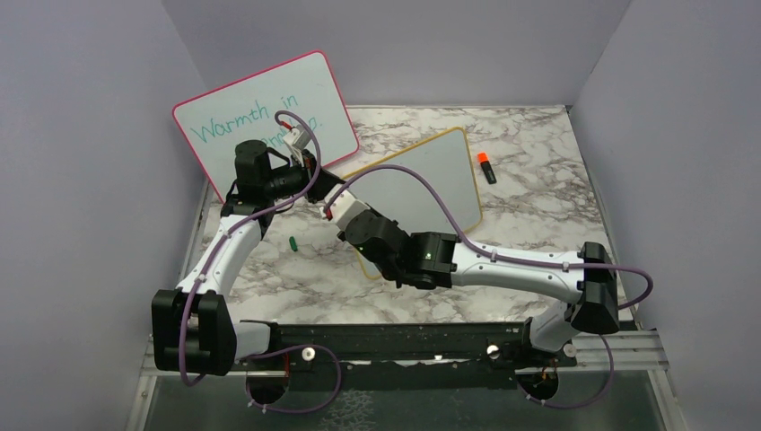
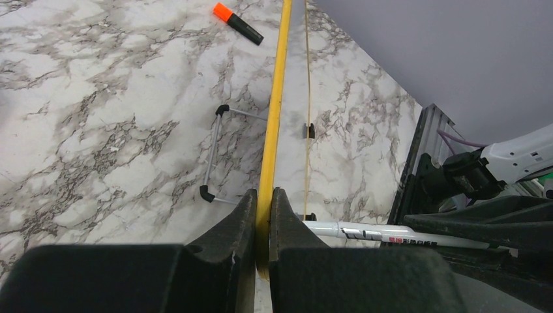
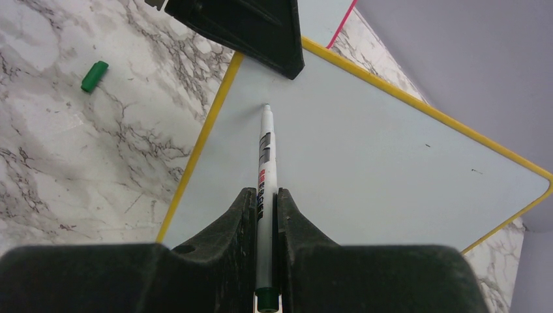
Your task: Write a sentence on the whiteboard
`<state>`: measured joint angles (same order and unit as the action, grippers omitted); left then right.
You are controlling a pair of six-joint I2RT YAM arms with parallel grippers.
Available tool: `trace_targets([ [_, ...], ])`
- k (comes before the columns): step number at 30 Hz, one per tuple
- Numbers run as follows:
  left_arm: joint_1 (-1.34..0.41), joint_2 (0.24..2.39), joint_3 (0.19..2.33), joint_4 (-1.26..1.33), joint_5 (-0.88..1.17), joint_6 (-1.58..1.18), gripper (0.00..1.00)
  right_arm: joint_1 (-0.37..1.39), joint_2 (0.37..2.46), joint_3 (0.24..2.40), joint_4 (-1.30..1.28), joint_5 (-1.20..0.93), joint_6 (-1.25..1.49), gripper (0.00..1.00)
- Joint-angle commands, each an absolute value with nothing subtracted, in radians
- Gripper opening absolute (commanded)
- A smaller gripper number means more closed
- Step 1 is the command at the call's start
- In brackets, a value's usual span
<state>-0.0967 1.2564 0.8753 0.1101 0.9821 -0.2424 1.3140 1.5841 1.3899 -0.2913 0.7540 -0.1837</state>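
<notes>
Whiteboard (image 1: 437, 175) stands tilted, mid-frame on desk (image 1: 538, 206). Left gripper (image 2: 263, 215): jaws pinch its yellow frame edge. Right gripper (image 3: 266, 205): jaws clamp white marker (image 3: 266, 147), tip at board face, upper left.

Two arms stand on a long black metal mounting rail (image 1: 395, 339) studded with silver bolt heads (image 1: 492, 350). The left arm (image 1: 235, 247), at the rail's left end, and the right arm (image 1: 520, 268), at its right end, share glossy white link shells and blocky black joint housings. A thin purple cable (image 1: 395, 167) loops along each. A small green indicator light (image 1: 430, 254) glows above the rail's middle. The left gripper (image 2: 263, 193) and right gripper (image 3: 265, 193) have thick matt black wedge-shaped fingers (image 3: 228, 228).
</notes>
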Motion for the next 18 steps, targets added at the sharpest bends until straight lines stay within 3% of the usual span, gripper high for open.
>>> trace_targets([
  [1,-0.106,1.257,0.884,0.051,0.934,-0.187,0.0,1.319,1.601,1.431,-0.309,0.795,-0.184,0.0],
  [18,-0.112,1.256,0.886,0.049,0.946,-0.18,0.0,1.318,1.64,1.463,-0.357,0.806,-0.173,0.0],
])
